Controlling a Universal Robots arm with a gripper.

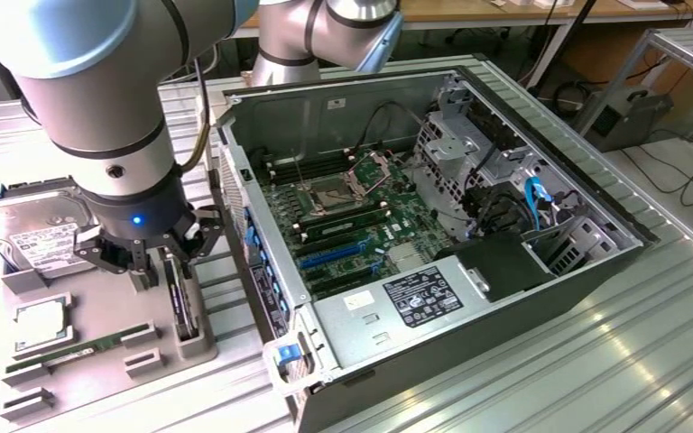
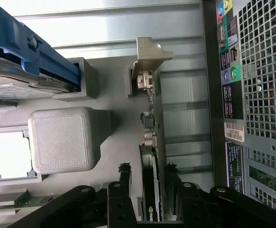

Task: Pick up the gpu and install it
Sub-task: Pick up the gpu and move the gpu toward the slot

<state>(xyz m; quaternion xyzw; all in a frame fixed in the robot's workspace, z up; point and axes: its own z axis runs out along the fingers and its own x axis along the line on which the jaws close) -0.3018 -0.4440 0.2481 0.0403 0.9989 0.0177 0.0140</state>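
Note:
The gpu [image 2: 151,142] stands on its edge in a slot of the grey fixture tray [image 2: 114,95], with its silver bracket [image 2: 150,54] at the far end. In the exterior view the gpu [image 1: 183,307] is a thin dark card on the tray, at the exterior view's left of the open computer case [image 1: 443,225]. My gripper [image 2: 148,175] [image 1: 163,266] is lowered over the card and is open. One black finger [image 2: 124,178] is on each side of the card, and a gap shows on at least one side. The card rests in its slot.
On the tray lie a silver hard drive [image 1: 33,230] in a blue frame [image 2: 29,52], a CPU [image 1: 40,325] and a green memory stick [image 1: 76,352]. A grey block [image 2: 64,140] rises beside the card. The case's rear panel [image 2: 256,95] stands close to the tray, and the motherboard [image 1: 346,216] lies exposed inside.

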